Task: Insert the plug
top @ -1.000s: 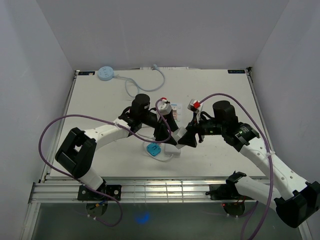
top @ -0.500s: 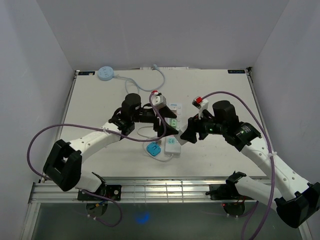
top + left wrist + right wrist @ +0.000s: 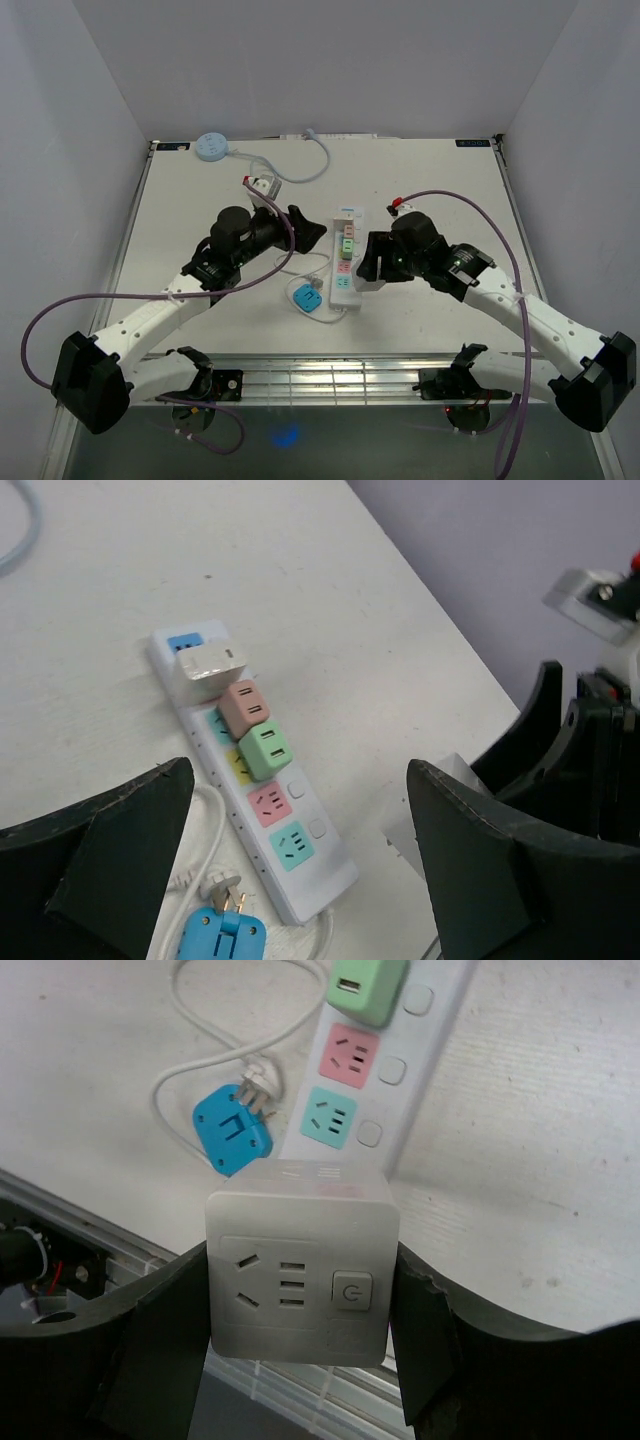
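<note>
My right gripper [image 3: 300, 1270] is shut on the plug [image 3: 298, 1260], a white cube with a socket face and a power button. It hangs just right of the near end of the white power strip [image 3: 345, 255], above the table. The strip [image 3: 440, 1000] carries white [image 3: 210, 662], pink [image 3: 246, 706] and green [image 3: 270, 750] cubes; its pink socket [image 3: 269, 804] and teal socket [image 3: 293, 845] are bare. My left gripper [image 3: 305, 225] stands open and empty, to the left of the strip. In the top view my right gripper [image 3: 368, 262] hides part of the plug.
A blue folding plug [image 3: 308, 297] on a white cord lies just left of the strip's near end. A round pale-blue device [image 3: 211, 146] with its cable sits at the back left. The table's front rail [image 3: 330, 375] runs close in front of the strip's end.
My left gripper has opened and drawn back to the left, away from the strip. My right gripper has come down with the white plug toward the strip's near end.
</note>
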You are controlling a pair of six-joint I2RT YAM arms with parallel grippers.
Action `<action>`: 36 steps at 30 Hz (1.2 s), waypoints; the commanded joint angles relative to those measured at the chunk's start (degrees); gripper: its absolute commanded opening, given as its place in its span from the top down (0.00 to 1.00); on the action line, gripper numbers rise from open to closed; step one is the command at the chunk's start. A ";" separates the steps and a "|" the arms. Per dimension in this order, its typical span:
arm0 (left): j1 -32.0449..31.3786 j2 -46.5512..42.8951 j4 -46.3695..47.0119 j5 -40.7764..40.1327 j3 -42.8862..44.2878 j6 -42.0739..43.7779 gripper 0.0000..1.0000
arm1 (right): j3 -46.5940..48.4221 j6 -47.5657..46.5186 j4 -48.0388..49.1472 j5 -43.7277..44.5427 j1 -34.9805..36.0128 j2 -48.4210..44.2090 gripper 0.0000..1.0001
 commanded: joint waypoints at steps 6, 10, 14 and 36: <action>0.42 -5.47 -14.63 -16.90 0.51 -9.12 0.02 | 6.01 18.31 -5.57 20.05 7.57 6.39 0.92; 0.42 -7.40 -16.04 -17.96 -0.37 -9.03 0.02 | 4.69 18.58 -0.76 20.76 8.54 7.36 0.92; 0.42 -8.90 -17.08 -18.04 -0.99 -8.33 0.02 | 5.30 20.15 0.50 22.51 9.07 9.20 0.92; 0.42 -17.78 -19.55 -21.03 -2.05 -4.73 0.02 | 12.86 22.27 -0.73 24.63 11.70 23.71 0.92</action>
